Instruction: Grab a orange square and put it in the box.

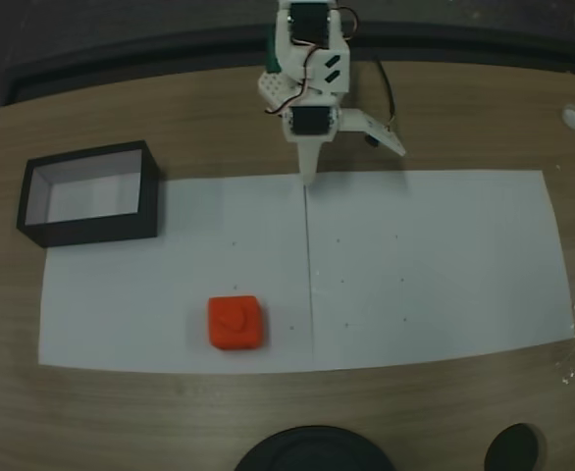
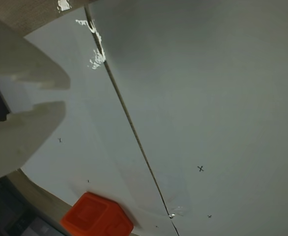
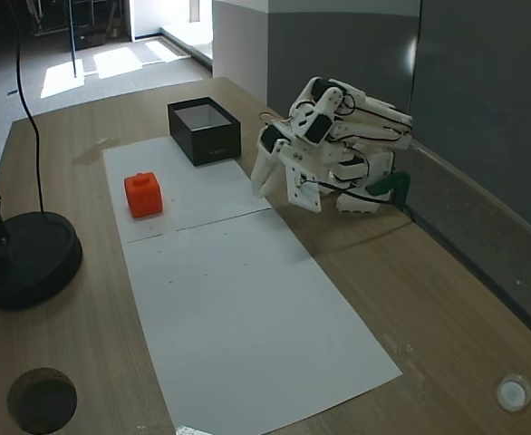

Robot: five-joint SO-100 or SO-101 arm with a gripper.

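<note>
Closed white gripper hovering at the far edge of the paper, holding nothing.

The gripper has its fingers closed together, pointing down at the seam between two white paper sheets. The orange square sits on the paper well apart from the gripper, its round stud up; in the wrist view it lies at the lower edge. The black box stands on the wooden table, touching the paper's corner at the left of a fixed view.

An office-like room: wooden desk, grey partition wall, carpeted floor.
</note>
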